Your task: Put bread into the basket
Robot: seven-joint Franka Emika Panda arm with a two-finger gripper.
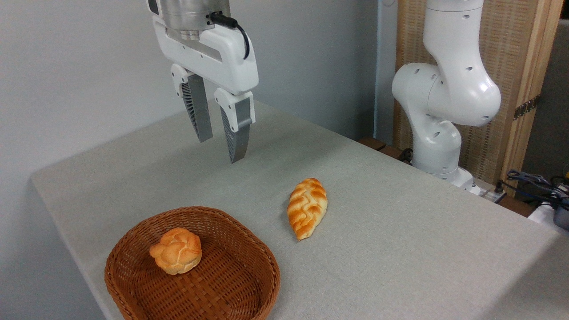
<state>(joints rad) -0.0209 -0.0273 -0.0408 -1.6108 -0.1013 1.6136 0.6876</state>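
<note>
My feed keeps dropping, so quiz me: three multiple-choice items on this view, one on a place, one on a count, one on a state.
1. Where is the small round golden-orange bun?
A. On the cloth
B. Inside the reddish-brown oval wicker basket
C. Between the fingers

2. How many bread pieces show?
A. One
B. Two
C. Three

3. The white two-finger gripper is:
A. Open, empty
B. Shut on the bun
C. Resting in the basket

Key: 1 B, it sits on the basket's woven floor; 2 B, the bun plus the leaf-shaped braided loaf on the grey table; 3 A, fingers apart above the table, nothing between.
</note>
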